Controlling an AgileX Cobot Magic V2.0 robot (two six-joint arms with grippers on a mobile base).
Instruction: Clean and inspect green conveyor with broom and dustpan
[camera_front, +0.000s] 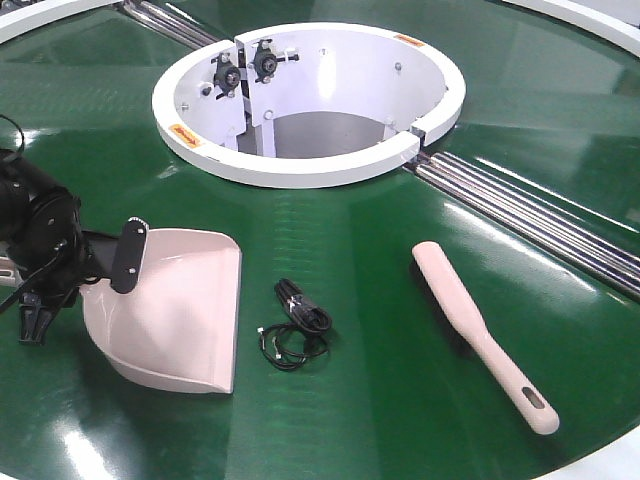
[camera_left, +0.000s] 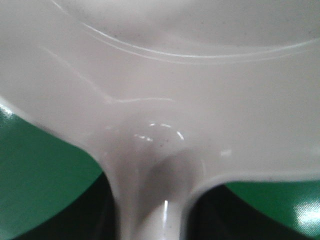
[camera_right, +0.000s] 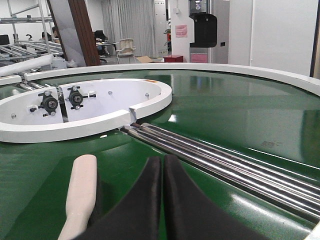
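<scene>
The beige dustpan (camera_front: 175, 310) lies on the green conveyor (camera_front: 380, 400) at the left, its lip toward the right. My left gripper (camera_front: 105, 255) is shut on its handle; in the left wrist view the handle (camera_left: 152, 220) runs between my dark fingers (camera_left: 97, 215) into the pan's back wall (camera_left: 175, 75). The broom (camera_front: 470, 320) lies flat on the belt at the right, slotted handle end toward the front. My right gripper (camera_right: 163, 159) is shut and empty, low over the belt, just right of the broom (camera_right: 82, 185); it does not show in the front view.
A black coiled cable (camera_front: 298, 325) lies on the belt between dustpan and broom. The white ring hub (camera_front: 300, 165) stands behind them. Silver rollers (camera_front: 530, 215) run in a seam from the hub to the right, and show ahead of my right gripper (camera_right: 225, 165).
</scene>
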